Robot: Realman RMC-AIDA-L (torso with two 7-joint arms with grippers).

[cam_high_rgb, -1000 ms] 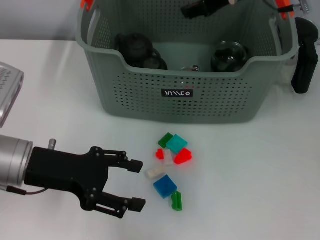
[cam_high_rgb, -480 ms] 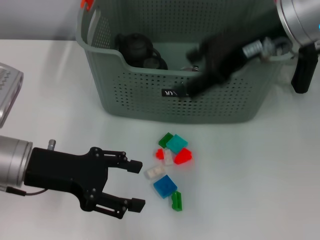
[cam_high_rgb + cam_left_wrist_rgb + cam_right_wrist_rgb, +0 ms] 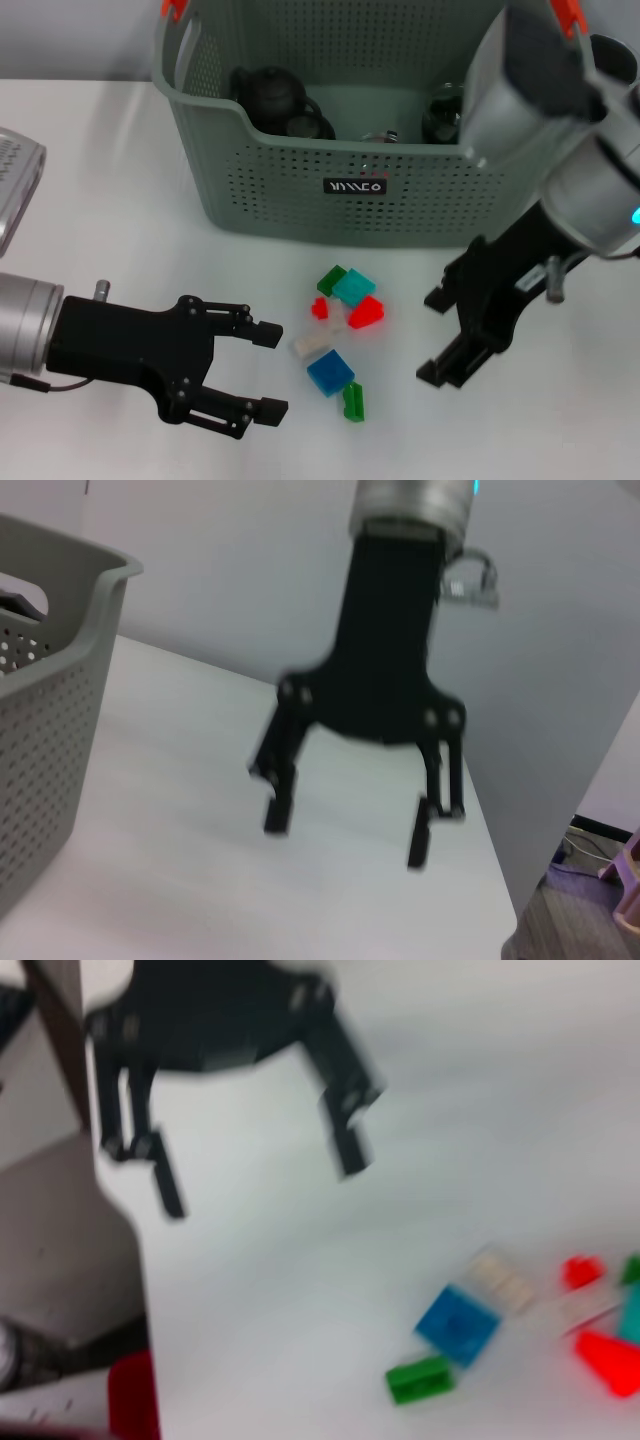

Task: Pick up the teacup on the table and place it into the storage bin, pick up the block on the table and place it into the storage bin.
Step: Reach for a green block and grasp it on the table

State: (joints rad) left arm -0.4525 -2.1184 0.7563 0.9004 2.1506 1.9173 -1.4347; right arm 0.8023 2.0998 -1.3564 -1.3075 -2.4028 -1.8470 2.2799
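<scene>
- Blocks (image 3: 340, 335) lie in a loose cluster on the white table (image 3: 120, 190), just in front of the storage bin (image 3: 360, 130): green, teal, red, white and blue pieces, some touching.
- Inside the bin, a dark teapot (image 3: 268, 92) sits at the left end and another dark round vessel (image 3: 445, 110) at the right; which of the dark pieces is a teacup cannot be told.
- The left gripper (image 3: 270, 370) reaches in low over the table from the left, arm nearly level, its two black fingers spread wide and pointing at the cluster, holding nothing.
- The right gripper (image 3: 438, 335) hangs on a bent silver arm that comes down in front of the bin's right end; its fingers are spread apart, empty, aimed down and leftward just right of the blocks.
- The table is plain white, with a pale wall behind the bin; a ribbed grey object (image 3: 18, 180) sits at the left edge and a black handle-like thing (image 3: 610, 110) stands beside the bin's right end.
- The left wrist view shows the right gripper (image 3: 345, 835) head-on with its fingers parted above bare table, plus a corner of the bin (image 3: 60, 680).
- The right wrist view shows the left gripper (image 3: 255, 1175) opposite and the blocks (image 3: 510, 1310) in the foreground, blue (image 3: 458, 1323) and green (image 3: 420, 1378) nearest.
</scene>
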